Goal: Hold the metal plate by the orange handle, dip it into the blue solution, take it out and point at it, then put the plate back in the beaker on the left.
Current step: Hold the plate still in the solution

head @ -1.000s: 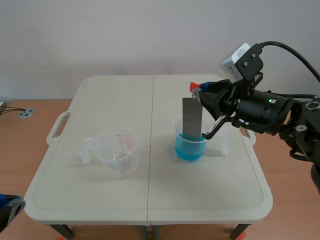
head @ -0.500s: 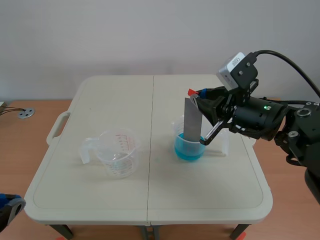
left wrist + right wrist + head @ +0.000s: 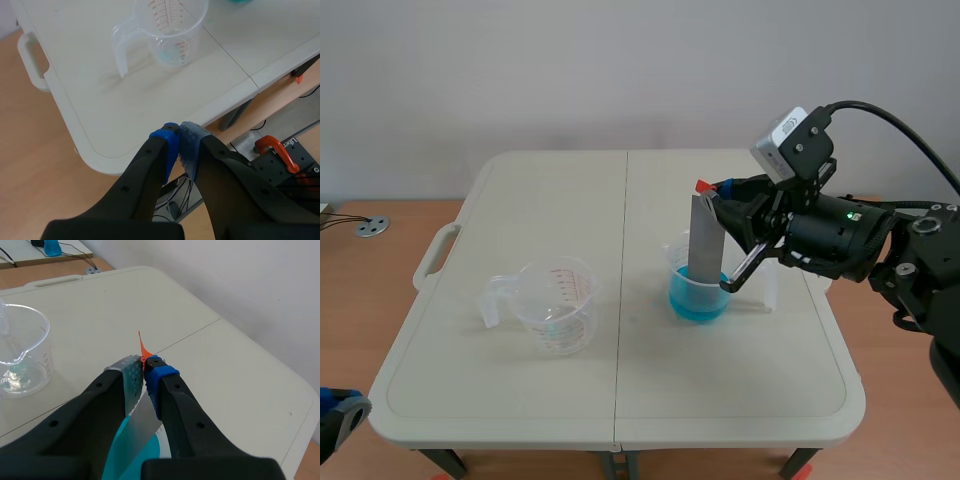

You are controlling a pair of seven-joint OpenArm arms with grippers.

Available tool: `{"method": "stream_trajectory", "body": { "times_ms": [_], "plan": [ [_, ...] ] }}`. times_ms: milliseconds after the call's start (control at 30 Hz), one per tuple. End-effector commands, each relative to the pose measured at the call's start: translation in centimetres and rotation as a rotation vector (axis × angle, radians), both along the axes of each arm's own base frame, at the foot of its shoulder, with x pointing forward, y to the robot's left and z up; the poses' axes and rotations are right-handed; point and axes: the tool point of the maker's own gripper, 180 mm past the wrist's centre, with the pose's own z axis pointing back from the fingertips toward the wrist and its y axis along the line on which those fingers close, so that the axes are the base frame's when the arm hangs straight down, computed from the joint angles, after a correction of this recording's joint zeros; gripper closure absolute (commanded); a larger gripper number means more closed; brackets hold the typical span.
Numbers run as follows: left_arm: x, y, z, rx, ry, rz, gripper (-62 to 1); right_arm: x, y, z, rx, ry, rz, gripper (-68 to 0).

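A grey metal plate (image 3: 705,235) stands nearly upright with its lower end in the blue solution (image 3: 698,297) of the right beaker (image 3: 699,282). My right gripper (image 3: 717,192) is shut on the plate's orange handle (image 3: 703,185), just above the beaker. In the right wrist view the orange handle (image 3: 143,351) shows between my fingers, with the grey plate (image 3: 144,417) and blue liquid (image 3: 116,450) below them. The clear beaker on the left (image 3: 557,304) stands empty; it also lies ahead of my left gripper (image 3: 177,131), which is shut on nothing off the table's front left corner.
A white folding table (image 3: 520,200) carries both beakers, with a carry handle (image 3: 436,254) on its left edge. A small round fitting (image 3: 372,227) is set into the wooden bench top at far left. Beside the left gripper stands a black base with an orange clamp (image 3: 276,151).
The right gripper has lowered and tilted, bringing the plate deeper into the blue solution. Since half a second ago it has barely moved. The left arm is still.
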Motion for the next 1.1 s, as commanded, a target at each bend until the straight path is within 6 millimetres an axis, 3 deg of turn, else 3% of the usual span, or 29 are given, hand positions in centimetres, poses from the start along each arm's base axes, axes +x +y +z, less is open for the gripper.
{"method": "stream_trajectory", "body": {
  "times_ms": [0, 1067],
  "plan": [
    [0.23, -0.07, 0.32, -0.008, -0.013, 0.004, -2.6, 0.35, 0.07, 0.61, 0.001, -0.014, 0.006, -1.3],
    [0.17, -0.04, 0.21, -0.005, -0.007, 0.004, -2.6, 0.27, 0.20, 0.82, 0.002, -0.030, 0.016, -1.3]
  ]
}}
